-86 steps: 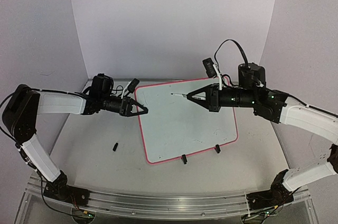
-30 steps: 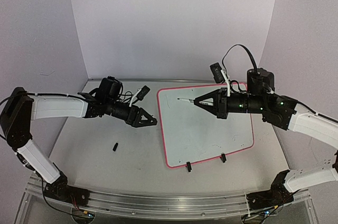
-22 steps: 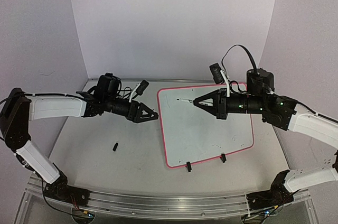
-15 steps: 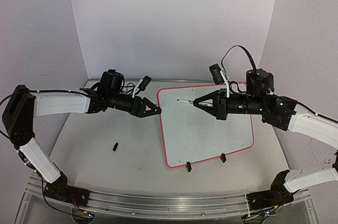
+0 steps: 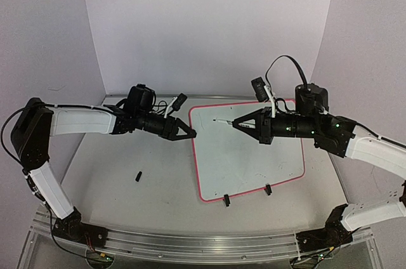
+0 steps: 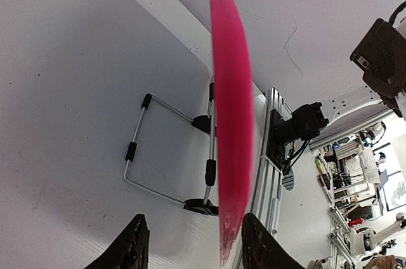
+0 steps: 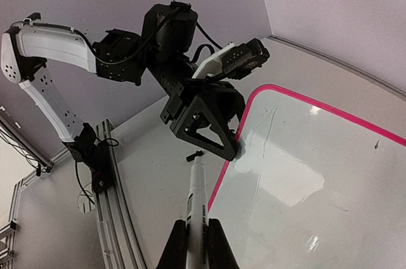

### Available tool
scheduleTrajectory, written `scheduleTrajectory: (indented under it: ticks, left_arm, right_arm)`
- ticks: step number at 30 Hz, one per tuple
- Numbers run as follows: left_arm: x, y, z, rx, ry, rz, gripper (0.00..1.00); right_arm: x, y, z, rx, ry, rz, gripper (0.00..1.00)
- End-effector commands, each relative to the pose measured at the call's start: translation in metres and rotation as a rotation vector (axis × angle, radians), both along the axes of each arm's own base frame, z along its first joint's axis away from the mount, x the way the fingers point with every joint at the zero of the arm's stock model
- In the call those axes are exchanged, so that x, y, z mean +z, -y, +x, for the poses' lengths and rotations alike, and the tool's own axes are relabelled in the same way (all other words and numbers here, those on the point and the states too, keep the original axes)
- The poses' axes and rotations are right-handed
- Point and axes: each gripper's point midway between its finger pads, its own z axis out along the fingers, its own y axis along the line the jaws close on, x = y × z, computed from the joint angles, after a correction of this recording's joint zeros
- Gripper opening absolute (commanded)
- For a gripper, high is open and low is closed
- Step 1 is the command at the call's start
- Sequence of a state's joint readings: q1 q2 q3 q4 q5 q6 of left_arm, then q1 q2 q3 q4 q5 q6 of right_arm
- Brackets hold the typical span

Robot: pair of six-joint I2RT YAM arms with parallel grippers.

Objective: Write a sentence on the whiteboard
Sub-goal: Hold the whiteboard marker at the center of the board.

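Since writing cannot begin until the board is steadied, the deciding relation is that of the left gripper (image 5: 189, 134) to the whiteboard (image 5: 250, 167).

1. Position. The whiteboard stands tilted on the desk (image 5: 120, 209), right of centre. Its left edge runs from far to near. The left gripper meets that edge from the left, at the far-left corner, square across the pink rim (image 6: 231, 123).
2. Left gripper. It stands partly open. In the left wrist view the rim passes between the 2 fingers (image 6: 134, 250), close to 1 of them, with a clear gap to the other. I judge it not yet clamped.
3. Right gripper (image 7: 195, 224). It is closed on a white marker (image 7: 194, 196). The marker's long axis points left towards the other arm, its tip over the far-left part of the board. Whether the tip touches the surface cannot be told.
4. Proximity. The left gripper is at the rim; the right gripper hangs above the board's far half.
5. Sentence. None is legible on the board.
6. Change. 2.9 s ago the whiteboard lay further left and both arms with it. 1 s ago the board and the right gripper were already where they are now, while the left gripper stood apart from the rim with wider jaws. It has since advanced onto the rim and narrowed.
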State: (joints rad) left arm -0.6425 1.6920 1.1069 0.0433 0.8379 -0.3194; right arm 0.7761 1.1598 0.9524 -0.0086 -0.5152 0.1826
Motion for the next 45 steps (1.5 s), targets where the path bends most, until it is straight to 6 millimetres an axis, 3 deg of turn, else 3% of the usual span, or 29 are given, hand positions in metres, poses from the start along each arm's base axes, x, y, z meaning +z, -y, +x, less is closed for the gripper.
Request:
scheduleTrajectory:
  ticks: [1, 6, 14, 20, 27, 45]
  left_arm:
    - [0.022, 0.011, 0.0, -0.032, 0.029, -0.053, 0.46]
    - [0.018, 0.013, -0.001, -0.04, 0.019, -0.051, 0.32]
    - [0.02, 0.012, -0.007, -0.068, 0.011, -0.052, 0.01]
    - [0.02, 0.0, -0.025, -0.113, 0.03, -0.024, 0.0]
    - [0.021, -0.014, -0.043, -0.177, 0.038, -0.022, 0.0]
    - [0.004, -0.022, -0.049, -0.229, 0.072, 0.021, 0.0]
  right_arm:
    - [0.001, -0.003, 0.002, -0.001, 0.028, 0.001, 0.0]
    - [0.0, -0.004, 0.003, -0.004, 0.028, -0.004, 0.0]
    - [-0.004, -0.007, 0.005, 0.0, 0.033, -0.024, 0.0]
    - [-0.014, -0.014, -0.001, 0.029, 0.021, -0.08, 0.0]
    - [-0.022, -0.036, -0.008, 0.126, 0.009, -0.112, 0.0]
    - [-0.045, -0.081, 0.024, 0.192, 0.016, -0.151, 0.0]
